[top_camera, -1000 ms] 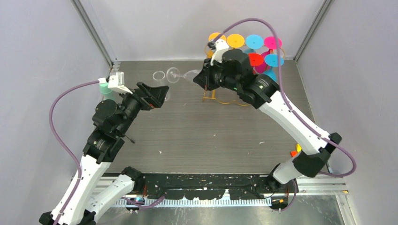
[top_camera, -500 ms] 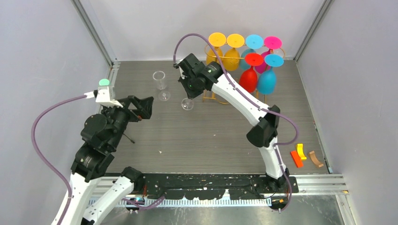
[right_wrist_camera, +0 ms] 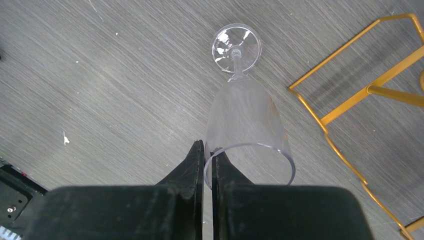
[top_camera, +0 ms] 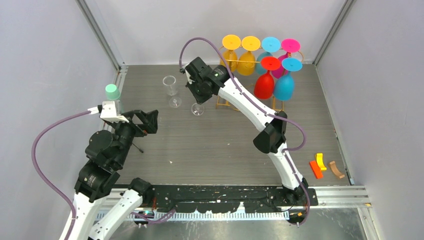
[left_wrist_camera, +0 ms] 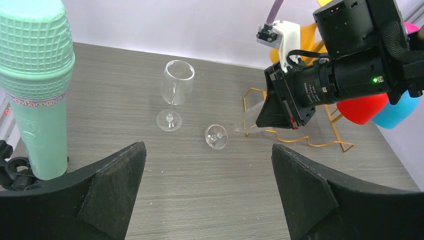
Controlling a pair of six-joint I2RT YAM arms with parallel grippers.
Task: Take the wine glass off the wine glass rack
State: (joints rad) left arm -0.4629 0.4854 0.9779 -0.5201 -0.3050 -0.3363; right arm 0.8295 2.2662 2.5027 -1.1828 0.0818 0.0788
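Right gripper [right_wrist_camera: 208, 155] is in charge here, its two black fingers pressed together on the rim of the clear stemmed wine glass [right_wrist_camera: 247, 115], one finger inside the bowl and one outside. The glass is clear of the gold-coloured wire wine glass rack [right_wrist_camera: 395, 95] and hangs under the hand with its round foot pointing down at the grey wood-grain table [top_camera: 225, 150]. It sits just left of the rack's wavy base, not touching it. From the left wrist view the glass leans, and I can't tell whether the foot has met the table. This looks like the set-down. The thing to do well is bring the stem upright so the foot lands flat, then come down slowly, because a pinch on a thin rim lets the glass swing. Once it stands, part the fingers only a little and rise straight up, so the inner finger doesn't hook the rim. There's a second clear glass [left_wrist_camera: 176, 87] standing upright just to the left, so no sideways drift. Left gripper [top_camera: 146, 121] waits well apart, jaws spread wide, holding nothing.
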